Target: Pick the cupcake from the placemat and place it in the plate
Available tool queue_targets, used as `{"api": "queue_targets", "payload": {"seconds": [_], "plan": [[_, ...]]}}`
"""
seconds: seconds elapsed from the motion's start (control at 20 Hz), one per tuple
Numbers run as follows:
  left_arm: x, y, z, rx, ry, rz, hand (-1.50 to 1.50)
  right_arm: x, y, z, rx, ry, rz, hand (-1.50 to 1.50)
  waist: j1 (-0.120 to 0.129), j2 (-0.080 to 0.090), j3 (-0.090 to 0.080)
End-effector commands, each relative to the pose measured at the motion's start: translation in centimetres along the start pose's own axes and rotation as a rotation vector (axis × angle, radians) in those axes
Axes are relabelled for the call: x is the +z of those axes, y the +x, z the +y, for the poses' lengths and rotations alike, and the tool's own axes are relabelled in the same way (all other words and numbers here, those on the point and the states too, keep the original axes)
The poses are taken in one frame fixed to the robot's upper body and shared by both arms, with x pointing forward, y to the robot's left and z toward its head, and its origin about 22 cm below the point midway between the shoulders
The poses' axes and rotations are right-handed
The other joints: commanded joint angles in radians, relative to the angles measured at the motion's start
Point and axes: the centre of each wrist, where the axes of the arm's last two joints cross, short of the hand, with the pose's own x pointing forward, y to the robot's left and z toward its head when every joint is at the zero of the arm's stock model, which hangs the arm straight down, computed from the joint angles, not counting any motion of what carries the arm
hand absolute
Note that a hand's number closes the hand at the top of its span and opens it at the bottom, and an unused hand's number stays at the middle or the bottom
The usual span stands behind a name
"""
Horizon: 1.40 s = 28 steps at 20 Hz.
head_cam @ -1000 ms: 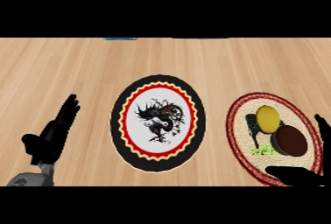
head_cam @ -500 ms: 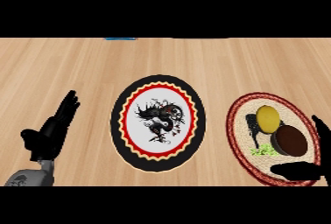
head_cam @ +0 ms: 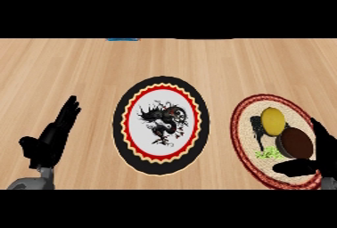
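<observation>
One thing had moved over the last second: the right hand (head_cam: pixel 324 156) had crept in from the lower right corner and over the near rim of the placemat (head_cam: pixel 244 142). Its thumb now stretched leftward just below the cupcake (head_cam: pixel 296 142), and its fingers had risen along the cupcake's right side. It was spread wide, bracketing the cake but not closed on it. I judged the pick to be at the reach, with the grasp still to come.

The cupcake sat on the placemat's near right part, beside a yellow lump (head_cam: pixel 273 118). It showed a round brown face upward, so its axis seemed upright, with no long direction across the bench (head_cam: pixel 79 67). The plate (head_cam: pixel 161 81) lay to its left. The left hand (head_cam: pixel 51 140) rested open at the left, hardly changed.
</observation>
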Motion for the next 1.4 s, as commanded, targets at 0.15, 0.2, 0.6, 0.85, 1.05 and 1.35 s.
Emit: {"api": "queue_targets", "payload": {"seconds": [0.15,0.2,0.6,0.85,1.05,1.35], "plan": [[-0.3,-0.5,0.5,0.000,-0.011,0.007,0.00,-4.2,-2.1,2.2,0.027,0.015,0.039,-1.50,0.001,0.001,0.000],[-0.5,1.9,0.1,-0.012,-0.007,-0.008,0.00,-1.7,-1.3,0.5,0.015,-0.007,0.022,-1.50,-0.002,-0.001,0.000],[-0.9,-0.7,0.0,-0.003,-0.003,-0.012,0.00,-5.2,0.8,3.8,0.027,0.080,-0.093,1.50,0.003,0.001,0.000],[0.2,-0.5,1.3,0.002,0.000,0.004,0.00,-4.2,-1.9,4.2,0.041,0.007,-0.145,1.50,0.002,0.000,0.000],[0.1,-0.7,-0.6,-0.007,0.006,0.006,0.00,0.3,-0.9,3.6,0.078,-0.129,-0.251,1.50,-0.007,-0.002,-0.001],[-0.4,-0.3,0.8,-0.014,0.019,0.013,0.00,7.9,-5.2,4.5,0.143,-0.083,-0.473,1.50,-0.026,-0.006,-0.001]]}}
